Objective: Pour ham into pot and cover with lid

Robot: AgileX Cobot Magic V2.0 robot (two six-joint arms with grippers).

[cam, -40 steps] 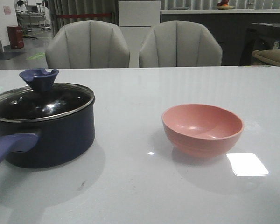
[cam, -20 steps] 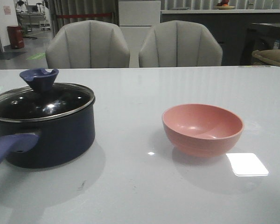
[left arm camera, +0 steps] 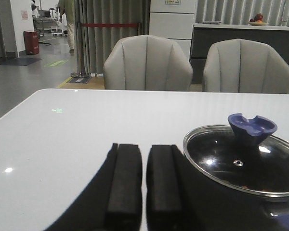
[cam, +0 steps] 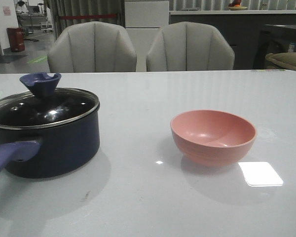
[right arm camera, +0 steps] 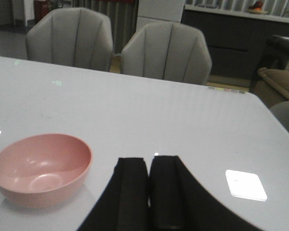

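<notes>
While the lid (cam: pixel 44 106) is sitting on the pot (cam: pixel 49 143) near the tabletop's (cam: pixel 148 207) left edge, ham seemingly hidden inside, both the left hand (left arm camera: pixel 143 180) and right hand (right arm camera: pixel 148 192) are nearly closed, empty.

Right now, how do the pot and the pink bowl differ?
The pot is dark navy with a long handle; the bowl is pink and has none. The pot is covered by a glass lid; the bowl is open and looks empty. The pot is wider and taller. Both stand upright on the table.
</notes>
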